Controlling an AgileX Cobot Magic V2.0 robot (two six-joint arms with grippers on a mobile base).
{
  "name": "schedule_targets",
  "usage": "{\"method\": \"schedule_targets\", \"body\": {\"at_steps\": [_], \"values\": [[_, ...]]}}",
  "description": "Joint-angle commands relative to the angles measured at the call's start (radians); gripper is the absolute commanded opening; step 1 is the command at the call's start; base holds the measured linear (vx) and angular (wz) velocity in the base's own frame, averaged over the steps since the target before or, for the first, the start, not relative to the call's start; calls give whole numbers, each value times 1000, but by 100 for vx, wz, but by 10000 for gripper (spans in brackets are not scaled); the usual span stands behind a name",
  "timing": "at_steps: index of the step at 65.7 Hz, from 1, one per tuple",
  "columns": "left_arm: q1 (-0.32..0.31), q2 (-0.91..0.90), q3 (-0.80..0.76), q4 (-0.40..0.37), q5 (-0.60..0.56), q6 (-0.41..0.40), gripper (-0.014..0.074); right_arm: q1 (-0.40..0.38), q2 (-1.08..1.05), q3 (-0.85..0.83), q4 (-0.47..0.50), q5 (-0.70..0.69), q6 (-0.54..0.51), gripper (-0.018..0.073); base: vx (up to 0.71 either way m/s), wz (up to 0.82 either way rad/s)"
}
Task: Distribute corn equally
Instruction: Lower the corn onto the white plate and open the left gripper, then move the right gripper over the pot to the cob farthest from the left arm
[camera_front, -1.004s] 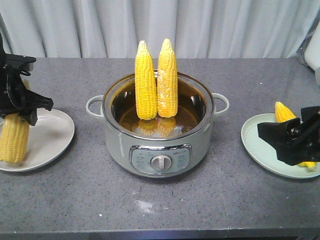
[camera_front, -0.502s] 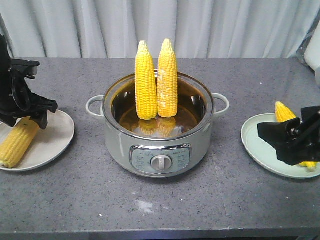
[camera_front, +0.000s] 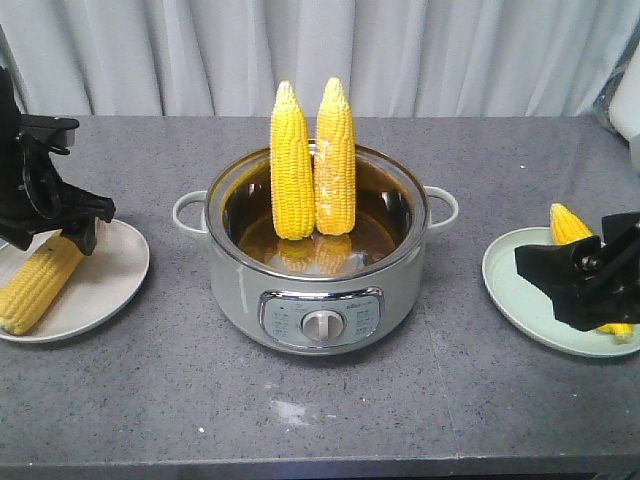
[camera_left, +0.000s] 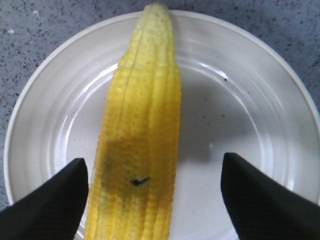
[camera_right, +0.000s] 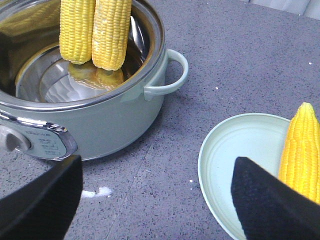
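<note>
Left gripper: black fingers spread wide, nothing held. Directly below lies one whole yellow corn cob on the round white ceramic plate. The cob is flat across the plate's middle, pale tip reaching the far rim. In the front view the gripper sits just above the cob's upper end.

Right gripper: jaws also wide and empty. It hangs beside the pale green round plate, which carries a second yellow cob along its right side. From the front the gripper body hides most of that cob; contact cannot be told, probably clear.

Centre: pale green electric cooking pot with steel rim on the grey speckled countertop. Two cobs stand upright in it, side by side and touching: the plain upright cob and the white-patched upright cob.

Count: one per plate, two in the pot. Judged: one more to each plate evens it.

Handling: cobs look stiff, fairly heavy, round and tapered, so liable to roll, and slippery if wet. Best hold is across the thick mid-section showing above the pot rim, not the narrow tip.
</note>
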Motion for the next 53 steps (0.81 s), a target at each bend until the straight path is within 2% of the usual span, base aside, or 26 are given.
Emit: {"method": "schedule_targets", "body": {"at_steps": [1, 15, 30, 44, 53], "values": [[-5, -70, -32, -9, -24, -6, 538, -2, -10, -25, 0, -65, -10, 594, 0, 0], [-40, -137, -30, -59, -37, 27, 536, -2, -10, -25, 0, -65, -10, 594, 0, 0], [-124, -242, -30, -56, -64, 49, 533, -2, -10, -25, 0, -65, -10, 594, 0, 0], [-167, -340, -30, -57, -96, 51, 533, -2, -10, -25, 0, -65, -10, 594, 0, 0], [-197, -396, -30, -62, -77, 59, 533, -2, -10, -25, 0, -65, -10, 594, 0, 0]]}}
